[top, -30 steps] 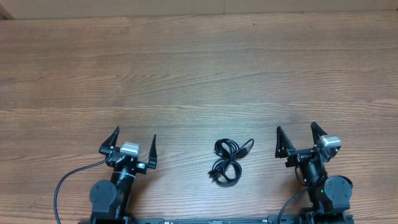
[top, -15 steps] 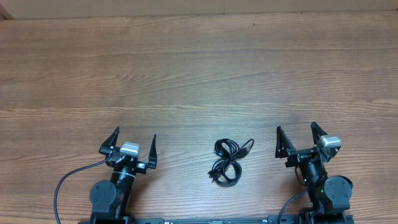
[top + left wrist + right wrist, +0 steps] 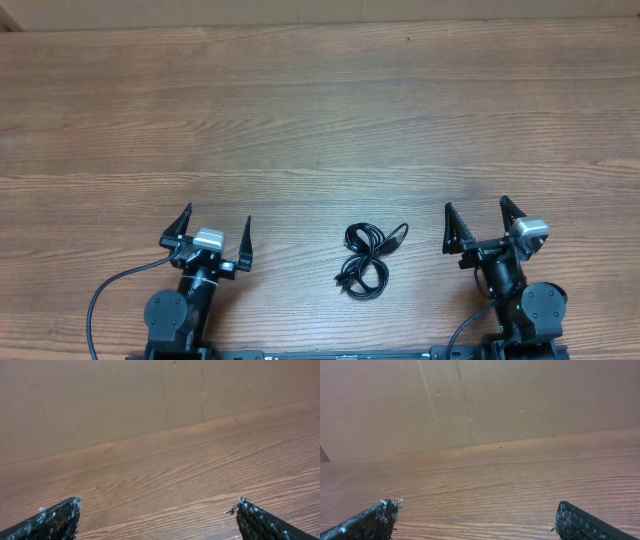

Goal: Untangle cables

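Note:
The cables (image 3: 366, 260) lie as one small tangled bundle of thin black cords on the wooden table (image 3: 320, 120), near its front edge, between the two arms. My left gripper (image 3: 216, 226) is open and empty, left of the bundle. My right gripper (image 3: 477, 216) is open and empty, right of the bundle. The left wrist view shows the left gripper (image 3: 157, 505) with its fingertips wide apart over bare wood. The right wrist view shows the right gripper (image 3: 475, 510) the same way. The cables are out of view in both wrist views.
A thicker black wire (image 3: 105, 295) loops from the left arm's base at the front left. A brown cardboard wall (image 3: 100, 400) stands along the table's far edge; it also shows in the right wrist view (image 3: 520, 395).

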Motion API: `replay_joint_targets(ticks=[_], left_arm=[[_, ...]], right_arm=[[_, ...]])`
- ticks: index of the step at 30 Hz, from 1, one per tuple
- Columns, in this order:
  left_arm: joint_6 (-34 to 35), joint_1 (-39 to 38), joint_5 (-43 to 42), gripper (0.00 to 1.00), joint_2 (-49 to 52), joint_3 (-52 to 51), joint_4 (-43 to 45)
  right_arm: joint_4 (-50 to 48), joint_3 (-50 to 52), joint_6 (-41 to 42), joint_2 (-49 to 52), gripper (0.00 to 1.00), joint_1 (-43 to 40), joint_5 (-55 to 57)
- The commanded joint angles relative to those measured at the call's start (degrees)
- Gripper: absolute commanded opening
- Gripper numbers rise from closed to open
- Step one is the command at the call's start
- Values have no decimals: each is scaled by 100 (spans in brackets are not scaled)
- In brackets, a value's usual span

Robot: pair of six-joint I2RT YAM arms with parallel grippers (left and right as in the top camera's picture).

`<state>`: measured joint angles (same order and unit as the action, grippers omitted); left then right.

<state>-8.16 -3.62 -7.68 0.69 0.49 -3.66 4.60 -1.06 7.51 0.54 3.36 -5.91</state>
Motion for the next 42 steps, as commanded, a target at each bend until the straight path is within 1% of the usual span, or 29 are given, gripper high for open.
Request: replay_joint_targets(ticks=[1, 30, 37, 42], left_arm=[[-127, 39, 63, 100, -44, -22, -20], [-125, 39, 63, 100, -44, -22, -17], [511, 37, 59, 100, -44, -22, -17], [560, 37, 59, 100, -44, -22, -17]], right_arm=[[-22, 59, 15, -37, 100, -22, 50], [-22, 59, 15, -37, 100, -22, 50], [-22, 59, 15, -37, 100, -22, 50], [-22, 59, 15, -37, 100, -22, 50]])
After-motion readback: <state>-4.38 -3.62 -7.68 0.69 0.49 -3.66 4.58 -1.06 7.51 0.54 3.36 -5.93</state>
